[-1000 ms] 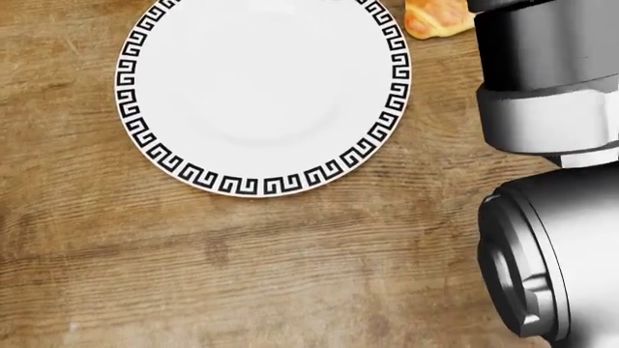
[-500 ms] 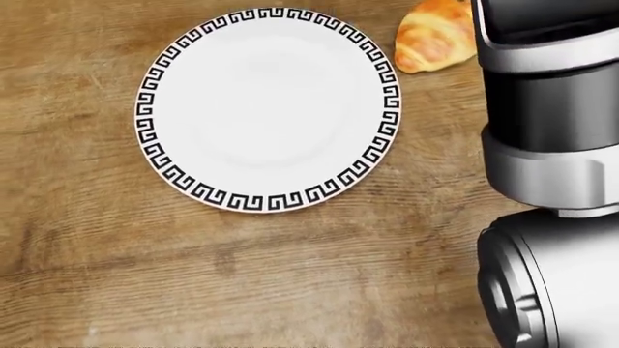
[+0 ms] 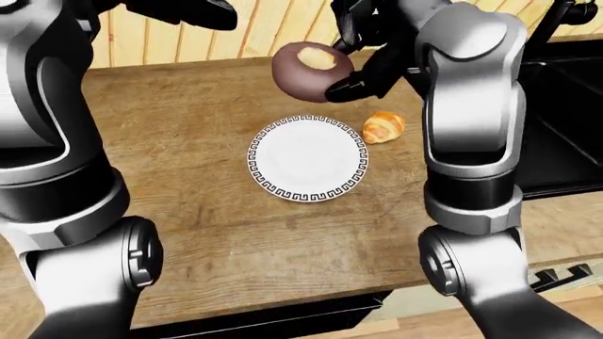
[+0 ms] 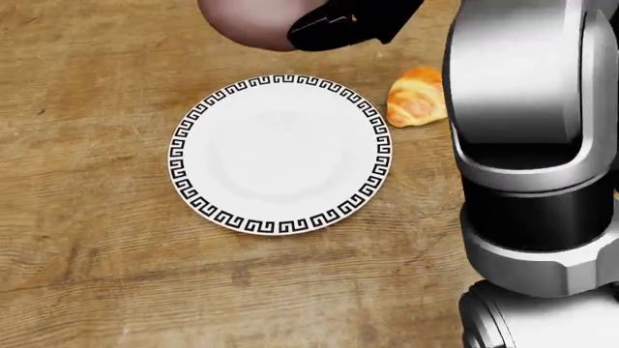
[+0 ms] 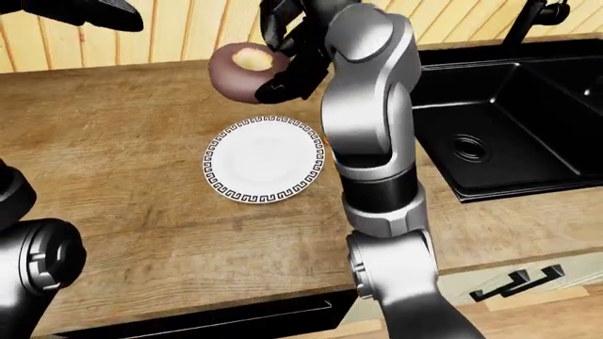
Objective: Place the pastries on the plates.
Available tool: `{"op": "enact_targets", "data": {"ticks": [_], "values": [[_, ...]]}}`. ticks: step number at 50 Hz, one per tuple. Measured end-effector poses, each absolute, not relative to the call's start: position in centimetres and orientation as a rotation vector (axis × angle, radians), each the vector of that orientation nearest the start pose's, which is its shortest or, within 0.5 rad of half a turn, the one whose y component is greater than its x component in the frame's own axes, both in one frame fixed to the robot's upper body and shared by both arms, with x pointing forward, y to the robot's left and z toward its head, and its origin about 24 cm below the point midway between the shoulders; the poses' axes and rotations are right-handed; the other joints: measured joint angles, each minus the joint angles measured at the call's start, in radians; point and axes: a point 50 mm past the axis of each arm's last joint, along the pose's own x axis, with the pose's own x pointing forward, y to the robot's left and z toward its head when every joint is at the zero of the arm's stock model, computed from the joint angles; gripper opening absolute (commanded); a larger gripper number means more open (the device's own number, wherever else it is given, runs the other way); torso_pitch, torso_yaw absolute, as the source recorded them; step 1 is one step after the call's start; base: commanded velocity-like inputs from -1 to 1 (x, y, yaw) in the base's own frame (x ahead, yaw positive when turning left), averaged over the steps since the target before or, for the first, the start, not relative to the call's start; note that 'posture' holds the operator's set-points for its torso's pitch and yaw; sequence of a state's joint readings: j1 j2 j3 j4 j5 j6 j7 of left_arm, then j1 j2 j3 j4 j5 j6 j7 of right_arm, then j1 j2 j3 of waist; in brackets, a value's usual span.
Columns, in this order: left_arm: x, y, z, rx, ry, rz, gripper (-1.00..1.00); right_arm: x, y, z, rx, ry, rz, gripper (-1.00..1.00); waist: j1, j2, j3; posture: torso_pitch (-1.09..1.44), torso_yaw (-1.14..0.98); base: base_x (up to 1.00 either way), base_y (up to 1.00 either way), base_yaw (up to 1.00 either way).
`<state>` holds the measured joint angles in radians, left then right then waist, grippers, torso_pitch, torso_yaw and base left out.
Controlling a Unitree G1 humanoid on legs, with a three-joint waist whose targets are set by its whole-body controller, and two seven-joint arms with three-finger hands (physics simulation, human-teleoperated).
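left-eye view shows the right hand (image 3: 350, 67) with its black fingers clamped on a round brown chocolate-glazed doughnut (image 3: 306, 69), held in the air above the white plate with a black key-pattern rim (image 3: 307, 157) on the wooden desk (image 3: 189, 155); a golden croissant (image 3: 384, 127) lies just right of the plate; the left hand's state i cannot tell

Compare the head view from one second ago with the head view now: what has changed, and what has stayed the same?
The whole picture slid downward, so the camera moved. The right hand has come in at the top holding a brown pastry. The plate remains bare, and the croissant remains on the counter beside it.
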<state>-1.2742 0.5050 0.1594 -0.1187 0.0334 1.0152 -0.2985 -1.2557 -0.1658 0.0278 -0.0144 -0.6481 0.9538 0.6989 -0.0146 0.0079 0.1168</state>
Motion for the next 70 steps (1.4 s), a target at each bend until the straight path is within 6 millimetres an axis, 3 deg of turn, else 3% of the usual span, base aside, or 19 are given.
{"op": "enact_targets", "data": {"ticks": [5, 13, 15, 20, 24, 30, 40, 54, 70], "values": [[30.7, 18.3, 39.1, 0.304, -0.387, -0.046, 1.0, 32.5, -9.0, 33.2, -0.63, -0.167, 0.257, -1.0, 0.004, -0.001, -0.028, 0.01, 0.0, 0.0, 0.0, 0.0], [30.7, 18.4, 39.0, 0.305, -0.386, -0.045, 1.0, 30.6, -8.2, 31.9, -0.645, -0.148, 0.288, -1.0, 0.009, 0.0, -0.037, 0.01, 0.0, 0.0, 0.0, 0.0], [30.8, 18.5, 39.0, 0.304, -0.382, -0.042, 1.0, 31.0, -8.5, 31.8, -0.643, -0.129, 0.292, -1.0, 0.007, 0.0, -0.037, 0.01, 0.0, 0.0, 0.0, 0.0], [30.8, 18.4, 39.1, 0.308, -0.379, -0.047, 1.0, 34.7, -10.2, 31.3, -0.644, -0.051, 0.25, -1.0, 0.006, 0.004, -0.042, 0.01, 0.0, 0.0, 0.0, 0.0], [30.6, 18.5, 39.2, 0.307, -0.39, -0.042, 1.0, 35.7, -10.8, 31.1, -0.655, -0.05, 0.229, -1.0, 0.005, 0.006, -0.042, 0.01, 0.0, 0.0, 0.0, 0.0], [30.8, 18.3, 38.9, 0.311, -0.376, -0.052, 1.0, 35.6, -10.5, 31.4, -0.667, -0.083, 0.238, -1.0, 0.006, 0.004, -0.042, 0.01, 0.0, 0.0, 0.0, 0.0], [30.8, 18.4, 38.5, 0.32, -0.374, -0.047, 1.0, 35.1, -10.6, 28.6, -0.694, -0.014, 0.275, -1.0, 0.007, -0.002, -0.04, 0.01, 0.0, 0.0, 0.0, 0.0], [30.7, 18.4, 38.4, 0.326, -0.371, -0.047, 1.0, 34.2, -9.9, 27.0, -0.702, 0.007, 0.313, -1.0, 0.003, 0.002, -0.043, 0.01, 0.0, 0.0, 0.0, 0.0], [30.5, 18.5, 38.3, 0.327, -0.372, -0.047, 1.0, 35.0, -9.2, 24.4, -0.7, 0.058, 0.352, -1.0, 0.003, 0.003, -0.048, 0.01, 0.0, 0.0, 0.0, 0.0]]}}
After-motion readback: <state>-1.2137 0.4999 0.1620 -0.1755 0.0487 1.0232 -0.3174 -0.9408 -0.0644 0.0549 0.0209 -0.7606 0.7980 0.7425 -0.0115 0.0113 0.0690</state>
